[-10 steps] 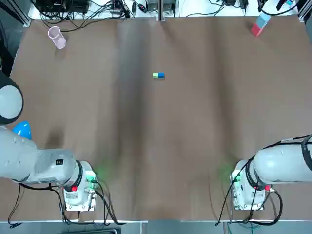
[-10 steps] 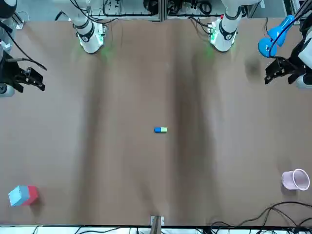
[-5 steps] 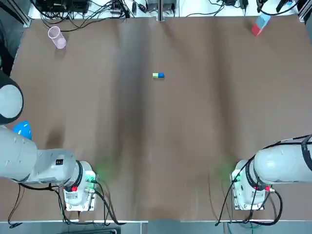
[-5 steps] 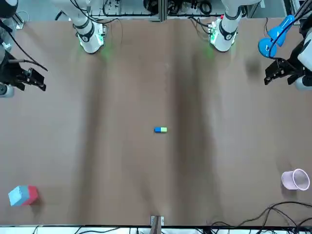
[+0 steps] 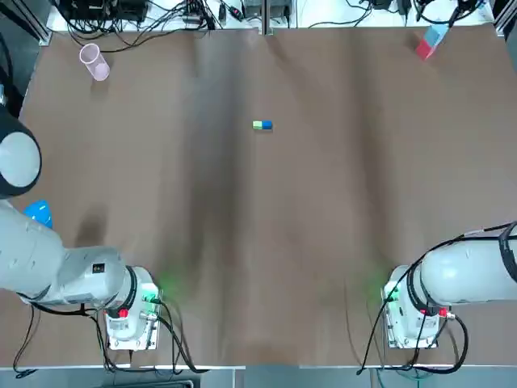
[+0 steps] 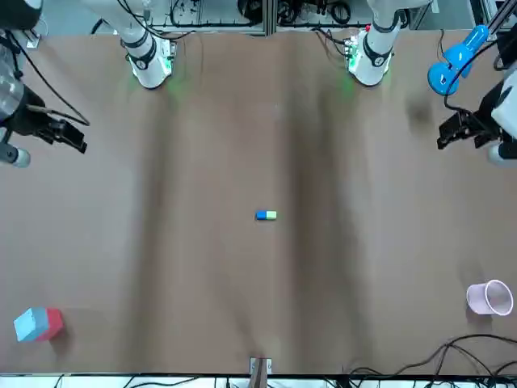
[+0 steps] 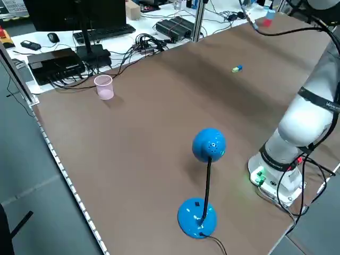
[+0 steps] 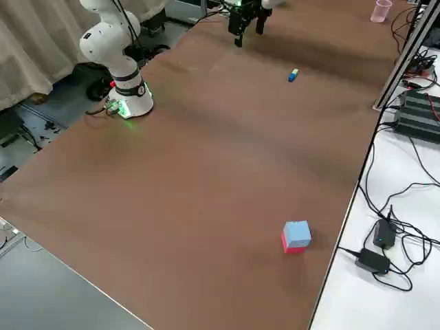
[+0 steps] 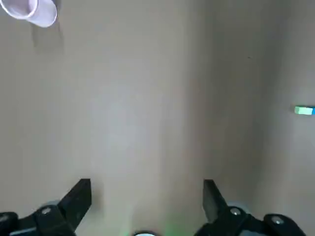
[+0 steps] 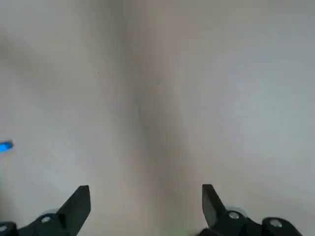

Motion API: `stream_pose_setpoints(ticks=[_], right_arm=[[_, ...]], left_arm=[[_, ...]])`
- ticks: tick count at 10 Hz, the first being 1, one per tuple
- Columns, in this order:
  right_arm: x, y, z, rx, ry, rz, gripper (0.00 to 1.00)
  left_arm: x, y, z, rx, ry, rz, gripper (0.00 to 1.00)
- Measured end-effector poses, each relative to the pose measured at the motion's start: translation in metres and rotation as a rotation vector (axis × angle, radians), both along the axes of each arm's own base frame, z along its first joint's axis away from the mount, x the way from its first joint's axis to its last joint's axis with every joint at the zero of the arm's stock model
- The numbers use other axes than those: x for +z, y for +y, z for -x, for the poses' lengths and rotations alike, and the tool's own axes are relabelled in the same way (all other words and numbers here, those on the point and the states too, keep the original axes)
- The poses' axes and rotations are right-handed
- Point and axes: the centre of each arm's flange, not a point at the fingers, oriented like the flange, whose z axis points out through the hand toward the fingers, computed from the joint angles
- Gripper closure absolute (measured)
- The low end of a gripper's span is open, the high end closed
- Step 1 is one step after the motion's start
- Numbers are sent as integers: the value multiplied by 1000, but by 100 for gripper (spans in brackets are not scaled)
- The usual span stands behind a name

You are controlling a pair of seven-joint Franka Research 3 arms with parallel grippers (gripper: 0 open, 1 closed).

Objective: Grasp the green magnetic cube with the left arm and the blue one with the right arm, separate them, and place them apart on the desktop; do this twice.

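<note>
The green cube and the blue cube lie joined as one small bar on the brown table, past its middle. In the front view the blue cube is at the left of the pair and the green cube at the right. My left gripper hovers open near the table's left side, far from the pair. My right gripper hovers open near the right side. The left wrist view shows the bar far off beyond the open left gripper. The right wrist view catches only the blue cube.
A pink cup lies at the far left corner. A red-and-blue block stands at the far right corner. A blue ball-headed stand rises near the left arm's base. Cables run along the far edge.
Both grippers have shifted a little over the table; the right one has moved inward toward the middle. The joined cubes have not moved.
</note>
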Motion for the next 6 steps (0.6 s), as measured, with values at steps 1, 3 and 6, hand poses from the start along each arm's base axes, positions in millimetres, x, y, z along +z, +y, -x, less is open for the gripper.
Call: stream_pose_setpoints(ticks=[1, 3, 6], right_arm=[[-8, 16, -5, -65, 1, -1, 0], [-31, 57, -21, -230, -19, -4, 0], [-61, 131, -31, -480, -45, -14, 0]], left_arm=[[-14, 1, -7, 85, 25, -6, 0], [-49, -7, -21, 253, 86, -27, 0], [-94, -36, -31, 461, 162, -53, 0]])
